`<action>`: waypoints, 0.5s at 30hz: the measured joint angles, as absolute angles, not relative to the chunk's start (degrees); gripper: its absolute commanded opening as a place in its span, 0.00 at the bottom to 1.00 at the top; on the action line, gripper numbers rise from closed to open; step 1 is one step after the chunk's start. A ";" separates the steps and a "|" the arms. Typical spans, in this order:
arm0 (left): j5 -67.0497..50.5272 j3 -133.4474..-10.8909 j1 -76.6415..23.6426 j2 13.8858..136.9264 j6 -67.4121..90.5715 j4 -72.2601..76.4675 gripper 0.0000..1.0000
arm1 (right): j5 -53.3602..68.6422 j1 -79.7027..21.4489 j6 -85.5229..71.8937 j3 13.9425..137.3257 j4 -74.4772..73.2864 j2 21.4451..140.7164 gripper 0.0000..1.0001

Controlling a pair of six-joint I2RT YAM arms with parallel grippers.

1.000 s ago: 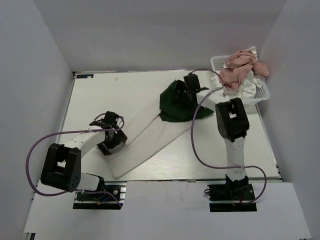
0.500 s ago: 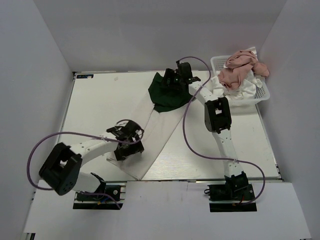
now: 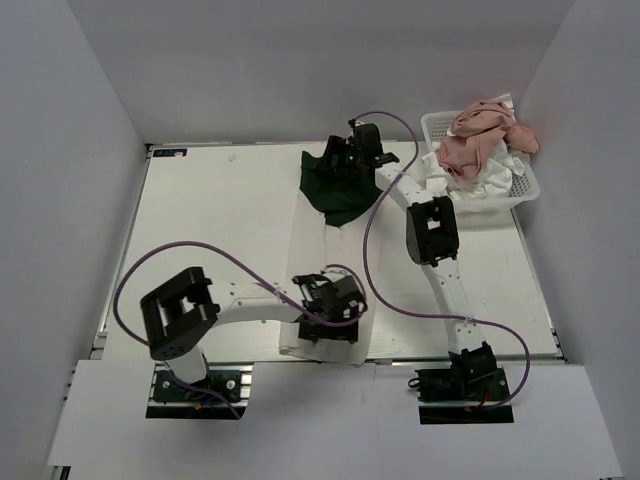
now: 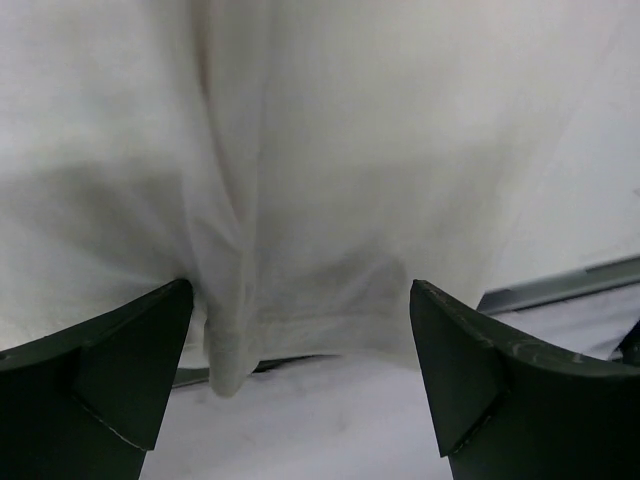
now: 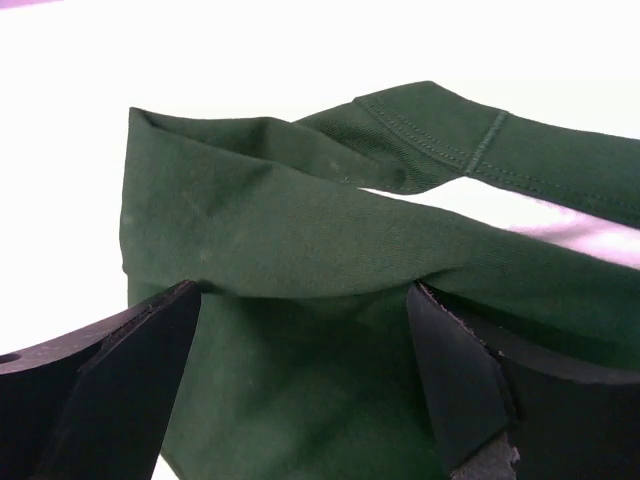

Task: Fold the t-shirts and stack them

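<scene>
A white t-shirt (image 3: 320, 255) with dark green sleeves (image 3: 335, 195) lies stretched in a long strip from the far middle of the table to its near edge. My left gripper (image 3: 335, 302) is over its white hem at the near edge. In the left wrist view the gripper (image 4: 300, 290) stands wide open with the white hem (image 4: 300, 200) between the fingers. My right gripper (image 3: 347, 160) is at the green end. In the right wrist view it (image 5: 303, 290) is open with folded green cloth (image 5: 300, 240) between the fingers. A dusty pink t-shirt (image 3: 475, 135) and a white one (image 3: 482, 185) lie heaped in the basket.
The white latticed basket (image 3: 527, 187) stands at the far right corner, overfilled. White walls close in the table on the left, back and right. The table's metal front edge (image 4: 560, 287) runs just past the hem. Purple cables loop from both arms over the table.
The left gripper swept right along the near edge with the white hem. The right gripper moved a little left, open, as did the green end. The shirt turned from a diagonal to almost straight front to back.
</scene>
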State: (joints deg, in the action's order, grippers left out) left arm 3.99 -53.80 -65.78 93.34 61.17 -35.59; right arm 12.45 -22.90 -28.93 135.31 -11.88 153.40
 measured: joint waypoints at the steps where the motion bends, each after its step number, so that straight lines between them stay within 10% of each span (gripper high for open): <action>1: 3.86 -56.53 -67.64 95.55 60.62 -35.70 1.00 | 12.51 -22.94 -28.14 135.31 -12.16 153.23 0.90; 15: 12.10 -57.58 -74.74 91.50 62.06 -42.83 1.00 | 6.24 -22.83 -16.01 111.68 -25.39 121.84 0.90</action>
State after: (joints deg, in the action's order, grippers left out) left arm 12.10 -57.58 -74.74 91.50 62.06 -42.83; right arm 6.24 -22.83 -16.01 111.68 -25.39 121.84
